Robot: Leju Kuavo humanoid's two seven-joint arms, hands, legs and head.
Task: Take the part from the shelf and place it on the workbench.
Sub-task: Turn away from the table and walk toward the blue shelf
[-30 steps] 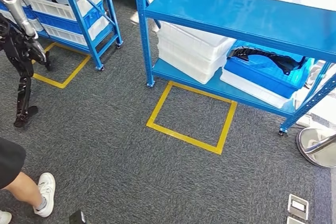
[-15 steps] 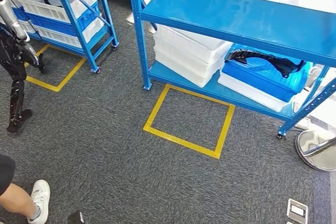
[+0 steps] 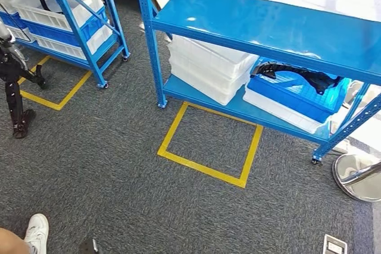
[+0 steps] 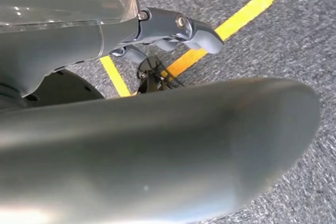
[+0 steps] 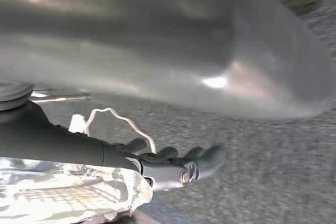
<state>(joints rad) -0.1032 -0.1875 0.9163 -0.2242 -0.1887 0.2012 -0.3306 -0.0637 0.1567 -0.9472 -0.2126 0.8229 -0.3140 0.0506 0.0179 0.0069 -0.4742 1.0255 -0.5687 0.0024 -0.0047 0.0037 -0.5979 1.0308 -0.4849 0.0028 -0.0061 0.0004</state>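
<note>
Two shelves: the nearer blue shelf (image 3: 269, 25) stood ahead, low tier holding bins for reaching.
Part: black part (image 3: 296, 75) lay in the blue bin (image 3: 296, 96), untaken.
Hands: left hand (image 4: 178, 30) and right hand (image 5: 178, 163) hung loosely open, holding nothing.
Change: whole view had shifted; camera moved.

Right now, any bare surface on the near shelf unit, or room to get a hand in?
The top shelf is bare across its visible width. The lower shelf is crowded: stacked white bins beside the blue crate holding the black part. Only its front lip is free. Carpet inside the yellow floor square is open.
</note>
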